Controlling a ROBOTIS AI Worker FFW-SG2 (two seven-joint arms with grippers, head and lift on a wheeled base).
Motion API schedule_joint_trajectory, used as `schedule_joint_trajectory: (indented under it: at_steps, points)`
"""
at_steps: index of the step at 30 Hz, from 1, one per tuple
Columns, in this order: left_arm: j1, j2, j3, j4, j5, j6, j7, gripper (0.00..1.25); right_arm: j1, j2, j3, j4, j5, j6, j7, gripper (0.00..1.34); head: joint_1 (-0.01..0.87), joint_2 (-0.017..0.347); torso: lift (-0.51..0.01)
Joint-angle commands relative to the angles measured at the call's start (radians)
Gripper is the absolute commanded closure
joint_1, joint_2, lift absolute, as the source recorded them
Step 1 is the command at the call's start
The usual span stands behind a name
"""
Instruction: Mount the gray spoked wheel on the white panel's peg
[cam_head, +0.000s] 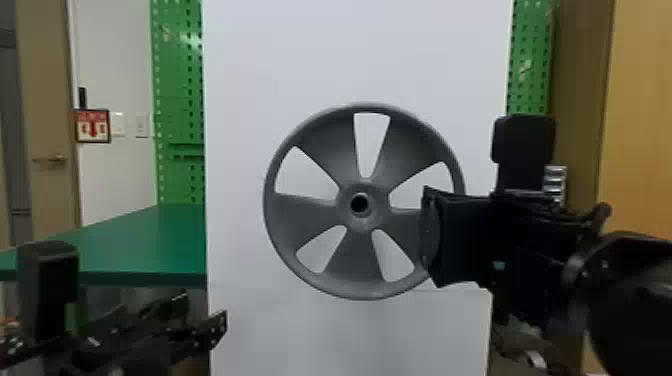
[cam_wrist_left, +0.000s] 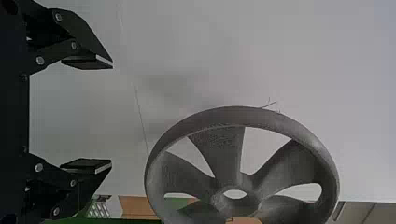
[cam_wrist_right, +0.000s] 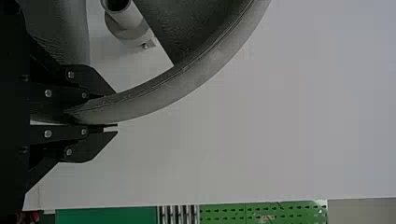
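Observation:
The gray spoked wheel (cam_head: 315, 212) stands upright before the white panel (cam_head: 260, 65), its face toward the head camera. My right gripper (cam_head: 432, 237) holds its right side; in the right wrist view that gripper (cam_wrist_right: 116, 111) is shut on the rim of the wheel (cam_wrist_right: 173, 91). Through a gap between spokes there, the peg (cam_wrist_right: 128, 23) sticks out from the panel, apart from the hub as far as this gap shows. At lower left is my left gripper (cam_head: 220, 327). In the left wrist view the left gripper (cam_wrist_left: 112, 113) is open and empty, with the wheel (cam_wrist_left: 233, 116) beyond its fingertips.
A green table (cam_head: 145, 245) stands left of the panel, its front edge above my left arm. Green pegboards (cam_head: 180, 90) rise behind the panel on both sides. A door (cam_head: 47, 120) is at far left and a wooden surface (cam_head: 640, 125) at far right.

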Motion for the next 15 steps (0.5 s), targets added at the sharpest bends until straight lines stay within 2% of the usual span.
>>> schedule_joint_trajectory:
  at_steps: [1, 15]
  points:
    - [0.0, -0.001, 0.0, 0.0, 0.001, 0.0, 0.0, 0.49, -0.004, -0.001, 0.002, 0.015, 0.007, -0.005, 0.0, 1.17, 0.115, -0.008, -0.462]
    - [-0.002, 0.0, -0.003, 0.0, -0.001, 0.0, 0.0, 0.49, -0.011, -0.001, 0.003, 0.053, 0.011, -0.019, 0.0, 1.17, 0.115, -0.008, -0.461]
